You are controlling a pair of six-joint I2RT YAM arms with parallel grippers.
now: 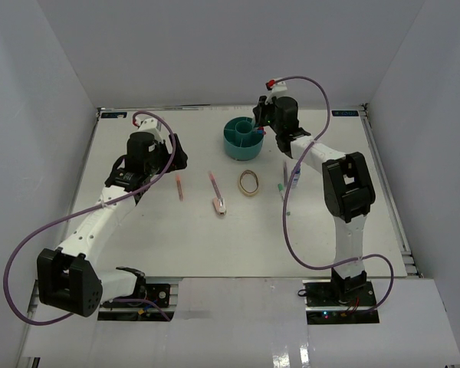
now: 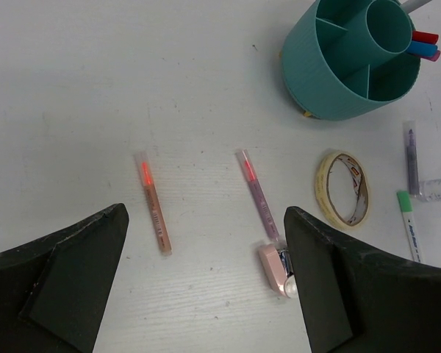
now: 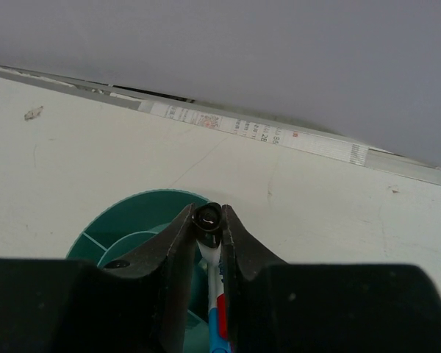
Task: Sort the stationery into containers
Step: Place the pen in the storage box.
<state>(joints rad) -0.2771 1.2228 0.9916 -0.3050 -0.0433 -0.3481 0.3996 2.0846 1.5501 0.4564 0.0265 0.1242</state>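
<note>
My right gripper (image 1: 265,121) is shut on a black-capped pen (image 3: 209,220) and holds it upright over the right side of the teal organizer (image 1: 241,139). A red-capped pen (image 2: 425,36) and a blue-capped pen (image 2: 422,49) stand in that side's compartment. My left gripper (image 2: 206,283) is open and empty above the table. Below it lie an orange pen (image 2: 154,213), a pink pen (image 2: 256,195) and a small pink-and-white item touching the pink pen. The tan loop (image 2: 343,189) lies to the right.
A green-capped pen (image 2: 407,224), a purple pen (image 2: 411,158) and a small clear bottle (image 2: 439,187) lie right of the loop, near my right arm (image 1: 345,184). White walls close in the table (image 1: 138,230) on three sides.
</note>
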